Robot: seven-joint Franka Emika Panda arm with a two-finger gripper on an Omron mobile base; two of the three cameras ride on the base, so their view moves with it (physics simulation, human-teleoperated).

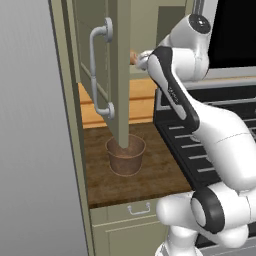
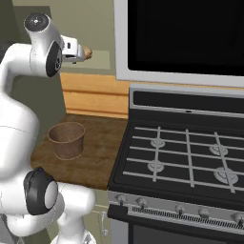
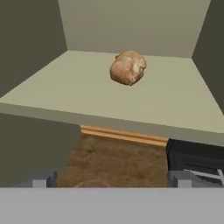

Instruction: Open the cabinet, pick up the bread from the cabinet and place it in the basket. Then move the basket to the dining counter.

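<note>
A: We see the round golden-brown bread roll [image 3: 127,67] lying on the pale olive cabinet shelf [image 3: 78,94], ahead of the end effector [image 3: 109,179] and well apart from it. Its fingers stand wide apart, holding nothing.

B: From the left base view we get the open panelled olive-beige cabinet door [image 1: 97,60] with its curved grey bar handle [image 1: 100,75]. The small round brown basket [image 2: 67,139] sits on the dark wood tabletop [image 2: 100,152], beside the black stove [image 2: 190,162].
</note>
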